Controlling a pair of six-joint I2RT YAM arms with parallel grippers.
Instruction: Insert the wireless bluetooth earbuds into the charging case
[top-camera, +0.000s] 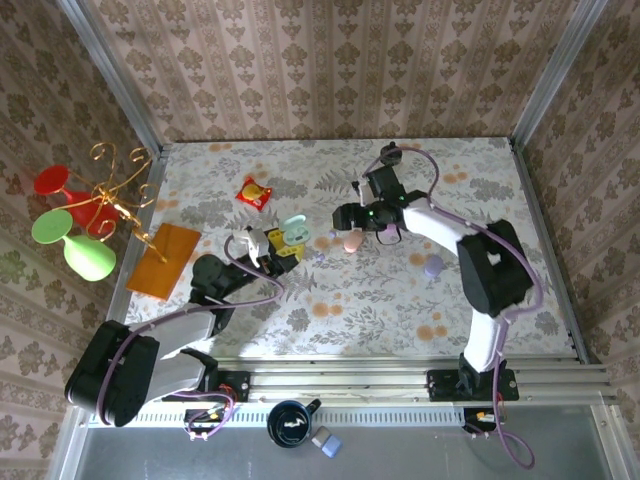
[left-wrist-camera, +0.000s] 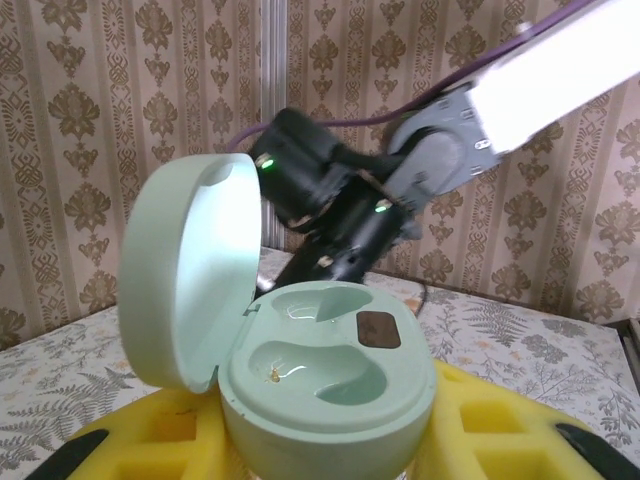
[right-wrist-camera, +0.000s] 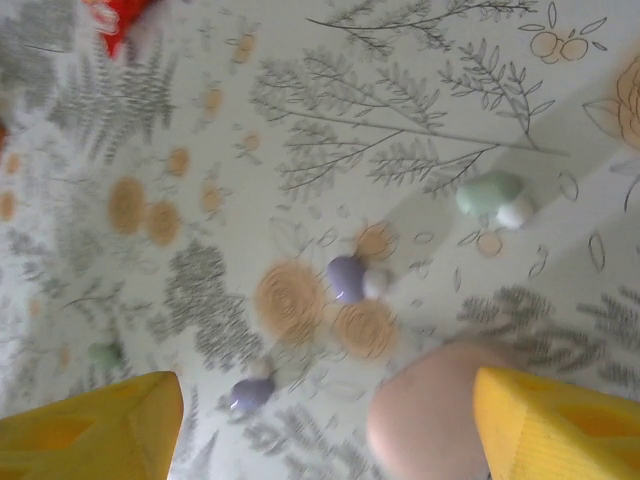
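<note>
The charging case (left-wrist-camera: 330, 370) is mint green, pebble-shaped, with its lid swung open to the left and both wells empty. My left gripper (left-wrist-camera: 325, 445) is shut on its base between yellow pads; from above the case (top-camera: 292, 232) sits at table centre-left. My right gripper (right-wrist-camera: 325, 400) hovers open over the table, left fingertip (right-wrist-camera: 100, 425) far from the right one (right-wrist-camera: 560, 430). Beneath it lie two lilac earbuds (right-wrist-camera: 347, 277) (right-wrist-camera: 250, 393) and a mint one with a white tip (right-wrist-camera: 490, 195). A pink case (right-wrist-camera: 430, 415) lies on the table below the right fingertip.
A lilac case (top-camera: 433, 266) lies right of centre. A red snack packet (top-camera: 253, 193) and an orange flat sheet (top-camera: 165, 260) lie to the left. A gold stand with red and green goblets (top-camera: 75, 215) rises at the left wall.
</note>
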